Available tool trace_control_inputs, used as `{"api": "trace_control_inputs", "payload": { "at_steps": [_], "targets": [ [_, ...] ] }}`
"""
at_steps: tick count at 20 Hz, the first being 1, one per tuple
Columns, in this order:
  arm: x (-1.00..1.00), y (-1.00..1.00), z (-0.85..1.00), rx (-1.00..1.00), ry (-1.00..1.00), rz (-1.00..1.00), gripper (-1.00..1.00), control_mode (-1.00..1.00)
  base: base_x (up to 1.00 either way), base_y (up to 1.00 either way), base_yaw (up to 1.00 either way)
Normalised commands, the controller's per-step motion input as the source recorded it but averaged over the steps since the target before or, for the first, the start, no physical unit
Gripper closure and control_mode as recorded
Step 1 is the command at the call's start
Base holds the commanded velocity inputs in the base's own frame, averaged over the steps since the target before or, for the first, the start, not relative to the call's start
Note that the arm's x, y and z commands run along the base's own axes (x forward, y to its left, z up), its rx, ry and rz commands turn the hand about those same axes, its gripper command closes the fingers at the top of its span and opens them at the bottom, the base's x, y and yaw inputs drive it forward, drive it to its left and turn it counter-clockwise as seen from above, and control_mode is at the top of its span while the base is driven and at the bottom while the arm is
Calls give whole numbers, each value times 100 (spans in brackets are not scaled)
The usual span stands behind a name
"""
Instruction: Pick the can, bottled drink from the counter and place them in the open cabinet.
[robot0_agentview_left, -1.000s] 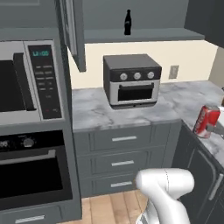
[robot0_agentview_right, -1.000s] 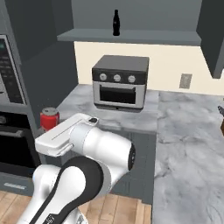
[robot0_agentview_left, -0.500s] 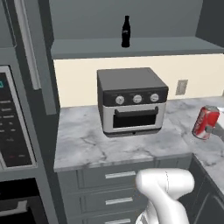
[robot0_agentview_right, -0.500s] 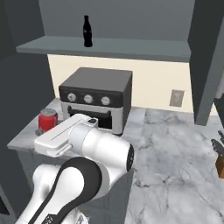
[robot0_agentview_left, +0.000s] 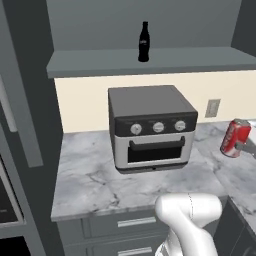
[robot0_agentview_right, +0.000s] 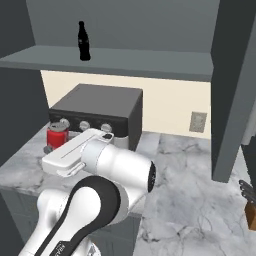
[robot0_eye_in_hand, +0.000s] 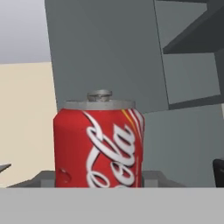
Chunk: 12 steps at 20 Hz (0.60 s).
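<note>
From behind the arm on its left, your left base view looks forward and slightly down at the toaster oven, near and almost head-on. Your right base view meets the same toaster oven from the other side, sharing the shelf above it and the bottled drink standing there. Your hand view sits close against the can, facing grey cabinet fronts.
</note>
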Motion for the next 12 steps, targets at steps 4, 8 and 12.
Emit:
{"api": "trace_control_inputs", "payload": {
  "at_steps": [4, 8, 12],
  "targets": [
    [0, 0, 0, 0, 0, 0, 100, 100, 11, 0, 0],
    [0, 0, 0, 0, 0, 0, 100, -100, 0, 0, 0],
    [12, 9, 20, -7, 5, -2, 100, -100, 0, 0, 0]
  ]
}}
